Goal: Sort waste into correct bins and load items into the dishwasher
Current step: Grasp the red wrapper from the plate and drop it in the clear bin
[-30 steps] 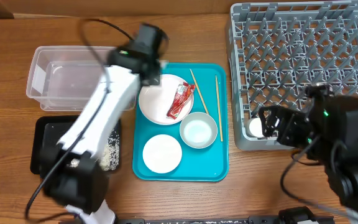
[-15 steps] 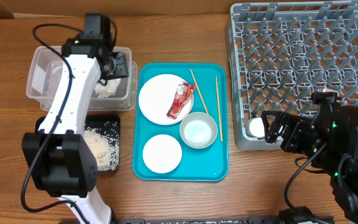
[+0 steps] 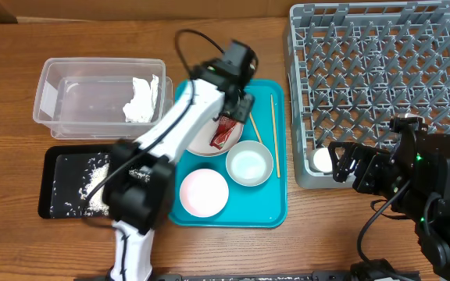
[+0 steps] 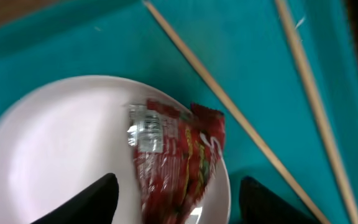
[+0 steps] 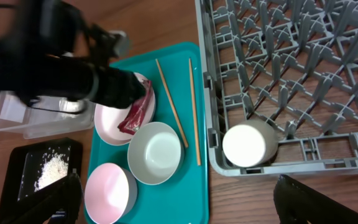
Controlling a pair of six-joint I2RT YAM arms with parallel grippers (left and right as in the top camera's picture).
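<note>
Now the left gripper (image 4: 176, 196), fingers spread, is hovering above the red wrapper (image 4: 176, 146) on the white plate (image 4: 55, 143); pinching its crumpled middle looks safest. The right gripper (image 5: 179, 205) is idling with its fingers apart.

No text, brand or number can be read anywhere. Printing is seen only on the red snack wrapper (image 4: 179, 155), lying on the right part of the white plate (image 4: 55, 149): white marks and a silvery patch, too blurred to be deciphered.
</note>
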